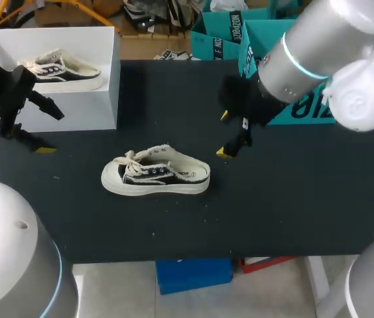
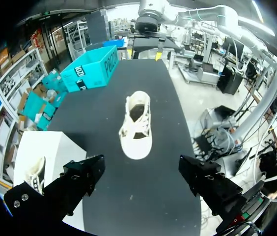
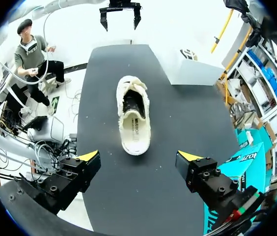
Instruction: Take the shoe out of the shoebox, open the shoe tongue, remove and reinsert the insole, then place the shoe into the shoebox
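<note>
Shoe (image 1: 155,173): upright on the bench (image 1: 293,199), toe pointing left, outside the shoebox (image 1: 104,79).
Handling: probably light, soft canvas; best gripped at the heel or the sole sides.
Hands: left hand (image 1: 51,131) and right hand (image 1: 223,134) both released and empty.

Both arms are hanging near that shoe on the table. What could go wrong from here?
1. The shoe lies loose on the table. The left jaws and the right jaws are open and clear of it, so a one-sided tug on the tongue would likely drag it along.
2. Its laces lie loose and might catch on the jaws.
3. The shoebox already holds a second shoe, so this one could land on it when put back.
</note>
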Controlling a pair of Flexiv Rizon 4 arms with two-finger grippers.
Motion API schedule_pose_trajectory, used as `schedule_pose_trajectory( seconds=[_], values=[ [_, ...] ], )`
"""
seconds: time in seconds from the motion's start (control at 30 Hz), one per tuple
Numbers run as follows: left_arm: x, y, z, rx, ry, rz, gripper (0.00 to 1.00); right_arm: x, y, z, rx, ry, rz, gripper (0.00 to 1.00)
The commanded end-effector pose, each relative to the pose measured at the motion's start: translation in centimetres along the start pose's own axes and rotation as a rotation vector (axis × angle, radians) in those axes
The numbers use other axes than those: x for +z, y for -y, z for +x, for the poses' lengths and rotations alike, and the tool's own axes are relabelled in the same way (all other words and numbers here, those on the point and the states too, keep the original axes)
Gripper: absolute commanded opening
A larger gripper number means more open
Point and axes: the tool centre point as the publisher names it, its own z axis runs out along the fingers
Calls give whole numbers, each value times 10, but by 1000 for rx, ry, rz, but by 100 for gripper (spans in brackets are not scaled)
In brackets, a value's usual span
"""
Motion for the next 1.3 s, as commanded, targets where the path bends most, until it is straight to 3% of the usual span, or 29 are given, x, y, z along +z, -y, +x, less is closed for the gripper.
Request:
schedule_pose_trajectory(
  seconds=[0.03, 0.2, 0.5, 0.93, 1.3],
  values=[
    [1, -1, 1, 2, 3, -1, 100, 36, 5, 8, -2, 34, -186, 100],
    [1, -1, 1, 2, 3, -1, 100, 59, 9, 9, 1, 57, -291, 100],
    [1, -1, 1, 2, 3, -1, 100, 104, 14, 9, -34, 36, -399, 100],
    [1, -1, 1, 2, 3, -1, 100, 145, 20, 1, 10, -18, -472, 100],
    [1, -1, 1, 2, 3, -1, 100, 163, 12, 5, 21, -48, -495, 100]
  ],
)
